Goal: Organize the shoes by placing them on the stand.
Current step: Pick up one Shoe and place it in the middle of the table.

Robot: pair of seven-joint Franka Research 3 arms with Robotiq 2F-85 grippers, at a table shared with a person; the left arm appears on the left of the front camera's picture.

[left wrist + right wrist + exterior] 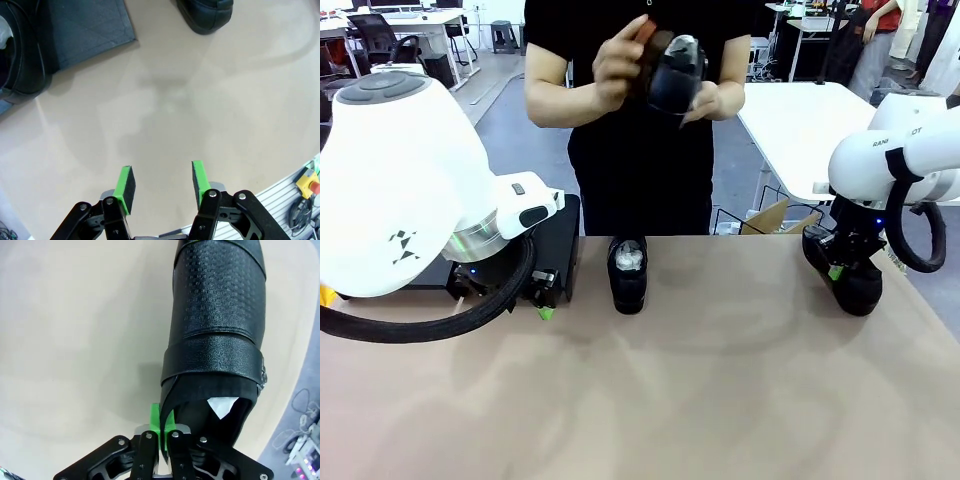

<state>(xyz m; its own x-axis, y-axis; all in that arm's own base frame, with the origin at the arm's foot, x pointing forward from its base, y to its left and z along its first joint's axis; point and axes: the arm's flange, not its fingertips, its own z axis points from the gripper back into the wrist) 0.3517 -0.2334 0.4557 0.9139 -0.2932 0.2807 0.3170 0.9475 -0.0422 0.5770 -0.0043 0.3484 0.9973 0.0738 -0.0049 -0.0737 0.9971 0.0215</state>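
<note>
Green pads of the left tool rise from the bottom of its wrist view. They stand apart with nothing between them, above bare tan counter. At the top left of that view lies a corner of the matte black stand. A glossy stuffed shoe sits at its left side, a scrap of white paper showing at the picture's edge. Beyond the stand's corner, apart from it, the heel of the middle shoe rests on the counter. In the front view this one points away from the robot and is stuffed with white paper.

The right tool is clamped shut on the thin rim of the buckled shoe, a textured black one with a strap across it and white paper inside. The front view puts this pair low at the counter's far right (whether the sole touches the counter I cannot tell).

Across the counter a person in black holds a fourth shoe at chest height, one hand on it and the other holding a brush to it.
</note>
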